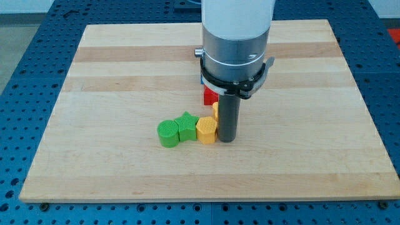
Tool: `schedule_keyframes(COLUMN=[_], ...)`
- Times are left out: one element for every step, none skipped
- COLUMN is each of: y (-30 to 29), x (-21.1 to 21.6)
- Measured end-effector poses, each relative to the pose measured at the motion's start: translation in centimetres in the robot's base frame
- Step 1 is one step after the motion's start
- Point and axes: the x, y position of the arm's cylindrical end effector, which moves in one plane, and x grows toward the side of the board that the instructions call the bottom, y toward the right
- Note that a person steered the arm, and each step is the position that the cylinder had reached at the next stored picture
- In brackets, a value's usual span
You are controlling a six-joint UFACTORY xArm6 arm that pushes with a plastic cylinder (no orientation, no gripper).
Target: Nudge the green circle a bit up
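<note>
The green circle (167,133) lies on the wooden board (125,75), left of the board's middle and toward the view's bottom. A green star (186,126) touches its right side. A yellow hexagon (206,130) touches the star's right side. My tip (226,139) rests on the board just right of the yellow hexagon, apart from the green circle by the star and hexagon. A second yellow block (215,110) peeks out behind the rod. A red block (209,95) sits above it, partly hidden by the arm.
The arm's wide grey body (235,37) hangs over the board's middle and hides what lies behind it. A blue perforated table (25,37) surrounds the board.
</note>
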Motion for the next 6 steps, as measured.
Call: schedule_keyframes(y=[0.3, 0.5, -2.2, -5.4, -8.4, -9.1], x=[0.4, 4.2, 5.4, 6.0, 4.9, 4.9])
